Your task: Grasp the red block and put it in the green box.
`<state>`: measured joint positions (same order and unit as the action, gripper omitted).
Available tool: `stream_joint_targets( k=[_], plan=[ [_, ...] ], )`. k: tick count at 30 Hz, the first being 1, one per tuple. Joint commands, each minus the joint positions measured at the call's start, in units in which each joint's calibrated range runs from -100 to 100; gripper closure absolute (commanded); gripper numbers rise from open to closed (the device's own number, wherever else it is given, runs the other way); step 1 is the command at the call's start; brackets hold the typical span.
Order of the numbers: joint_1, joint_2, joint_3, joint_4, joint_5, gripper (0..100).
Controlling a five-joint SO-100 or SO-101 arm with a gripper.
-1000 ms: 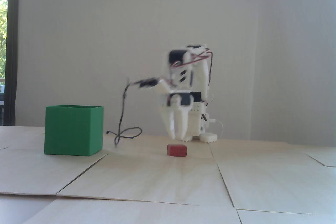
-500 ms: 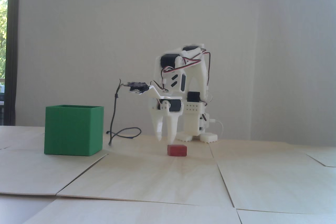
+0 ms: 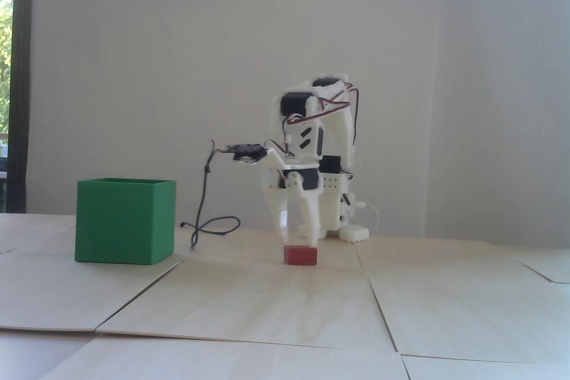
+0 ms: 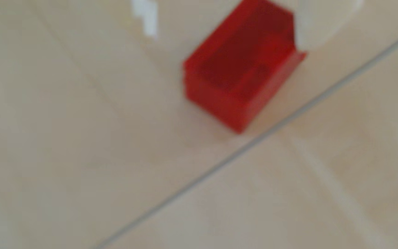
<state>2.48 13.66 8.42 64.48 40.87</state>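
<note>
The red block (image 3: 301,255) lies flat on the pale wooden table (image 3: 267,300), just in front of the white arm. My gripper (image 3: 298,241) points straight down over it, open, with one fingertip near each end of the block's top and nothing held. In the blurred wrist view the block (image 4: 238,69) fills the upper middle, and one white finger (image 4: 313,26) stands against its right edge; the other finger is not clear there. The green box (image 3: 124,221) stands open-topped on the table to the left in the fixed view, well apart from the block.
A dark cable (image 3: 205,219) hangs from the wrist camera and loops on the table between box and arm. The arm's white base clamp (image 3: 356,234) sits behind the block. Seams (image 4: 241,148) run between the table panels. Coloured dots mark the back wall.
</note>
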Motion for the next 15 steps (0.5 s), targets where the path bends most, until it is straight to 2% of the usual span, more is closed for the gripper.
stream_joint_targets(
  k=[1,8,12,15],
  plan=[
    [-2.3,-1.3,-3.0,-0.6,0.6,79],
    [-3.3,-0.5,-0.7,-1.2,1.8,79],
    [-3.3,-0.5,-0.3,-1.2,1.8,70],
    [-3.3,-0.5,-0.3,-1.2,1.8,68]
  ],
)
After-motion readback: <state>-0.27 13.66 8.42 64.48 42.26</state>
